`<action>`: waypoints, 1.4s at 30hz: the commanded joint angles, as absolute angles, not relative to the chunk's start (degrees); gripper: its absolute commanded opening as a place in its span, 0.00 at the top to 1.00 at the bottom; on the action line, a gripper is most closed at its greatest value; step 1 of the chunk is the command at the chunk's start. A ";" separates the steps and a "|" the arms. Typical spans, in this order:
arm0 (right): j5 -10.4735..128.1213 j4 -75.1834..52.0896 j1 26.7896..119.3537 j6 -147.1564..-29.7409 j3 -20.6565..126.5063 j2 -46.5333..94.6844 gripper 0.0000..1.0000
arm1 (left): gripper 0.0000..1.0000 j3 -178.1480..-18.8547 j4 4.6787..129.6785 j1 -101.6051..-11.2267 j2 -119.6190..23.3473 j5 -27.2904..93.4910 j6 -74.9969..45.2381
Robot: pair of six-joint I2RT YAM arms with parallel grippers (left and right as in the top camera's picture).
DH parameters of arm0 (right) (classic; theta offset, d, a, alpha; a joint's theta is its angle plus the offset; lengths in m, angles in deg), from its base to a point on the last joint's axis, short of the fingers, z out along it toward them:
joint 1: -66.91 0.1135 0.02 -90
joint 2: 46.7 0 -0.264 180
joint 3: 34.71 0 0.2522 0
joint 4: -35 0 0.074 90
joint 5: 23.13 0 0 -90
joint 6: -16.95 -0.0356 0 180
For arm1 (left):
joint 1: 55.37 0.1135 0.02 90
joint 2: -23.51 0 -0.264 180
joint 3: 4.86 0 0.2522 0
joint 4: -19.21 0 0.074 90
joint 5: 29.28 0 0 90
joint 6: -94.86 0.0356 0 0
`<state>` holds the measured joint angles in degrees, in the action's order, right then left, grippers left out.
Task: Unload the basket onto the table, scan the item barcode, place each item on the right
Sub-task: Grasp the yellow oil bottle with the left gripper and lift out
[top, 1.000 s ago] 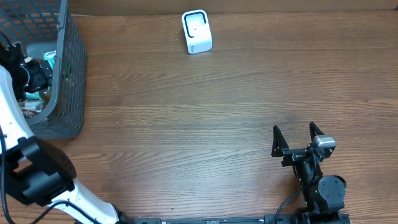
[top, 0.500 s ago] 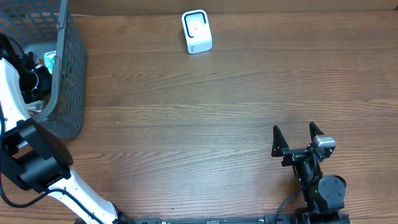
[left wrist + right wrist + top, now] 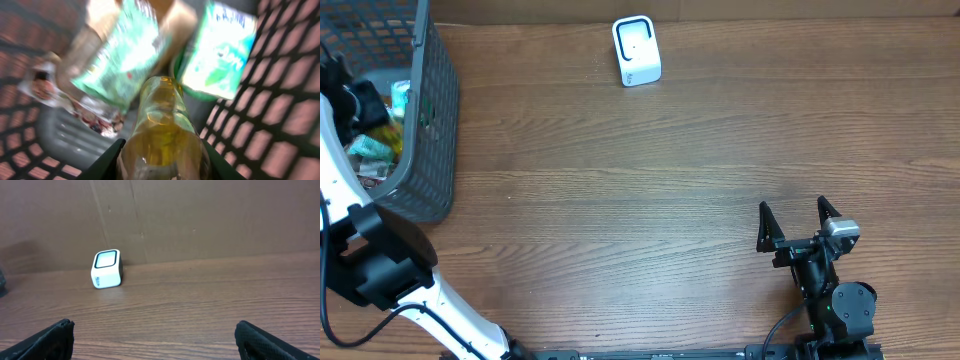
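Your left hand (image 3: 162, 152) pinches bottle (image 3: 161, 112) in basket (image 3: 436, 120)
Held to carry it to the scanner (image 3: 636, 50); right hand (image 3: 798, 220) rests spread.

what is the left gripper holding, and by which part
A yellowish bottle, pinched across its wide body by the left gripper, in the basket. Right gripper open, empty.
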<state>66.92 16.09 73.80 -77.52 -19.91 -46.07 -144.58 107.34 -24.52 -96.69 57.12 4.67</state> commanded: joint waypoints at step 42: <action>67.16 16.42 74.20 -77.28 -20.50 -46.53 0.00 | 0.96 -153.03 115.60 -66.83 -75.82 49.38 -9.80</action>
<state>66.90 16.07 73.80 -77.50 -19.89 -46.07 -154.02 116.08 -64.21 -76.04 45.73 -9.19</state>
